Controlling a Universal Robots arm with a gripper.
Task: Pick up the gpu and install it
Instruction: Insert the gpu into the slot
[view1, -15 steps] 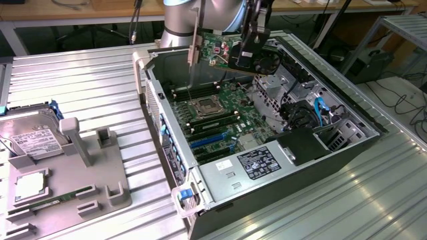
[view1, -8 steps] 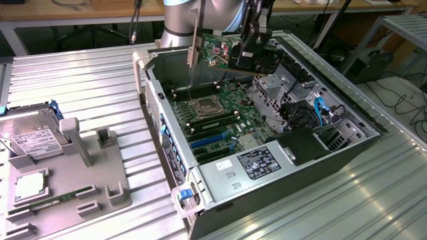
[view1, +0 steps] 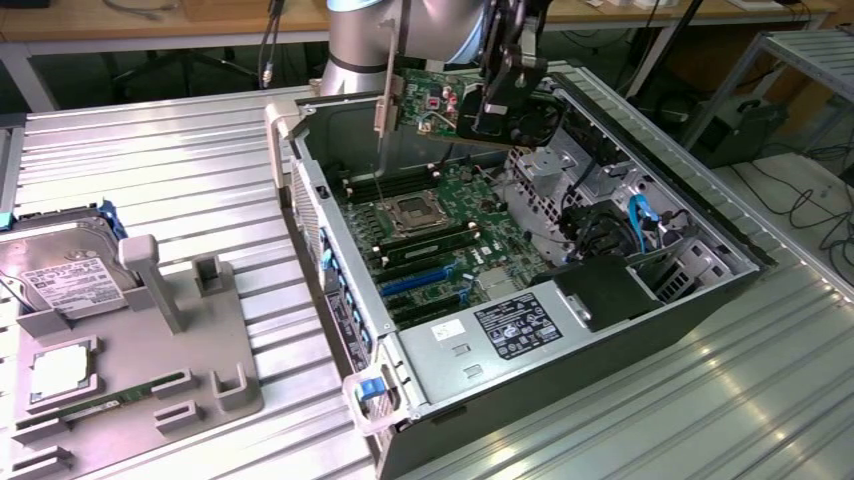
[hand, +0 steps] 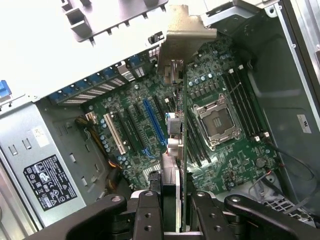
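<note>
Grip: your gripper (hand: 175, 212) is clamped on the gpu (view1: 434, 105), pinching it across its two faces at the end away from the bracket.

Where the gpu is: in the air over the far end of the open case (view1: 310, 190), above the motherboard (view1: 494, 240), touching nothing but the fingers.

Long axis: it runs across the case, with the silver bracket (view1: 388, 90) toward the slotted rear wall on the exterior view's left. The card stands on edge.

Key relation: through the wrist view you look straight down the card's edge. It hangs over the strip between the CPU socket (hand: 220, 120) and the expansion slots. The blue slot (hand: 155, 127) lies off to the side of the card that faces the power supply (hand: 47, 180). I judge it nearly parallel to the card, slightly skewed.

In the way: the memory slots flank the socket, and blue cables (view1: 638, 220) sit by the case's front wall, well clear of the gripper body.

Elsewhere: the hard drive (view1: 67, 280) rests on the grey fixture (view1: 174, 350) at the bench (view1: 160, 170) edge on the exterior view's left, well apart.
</note>
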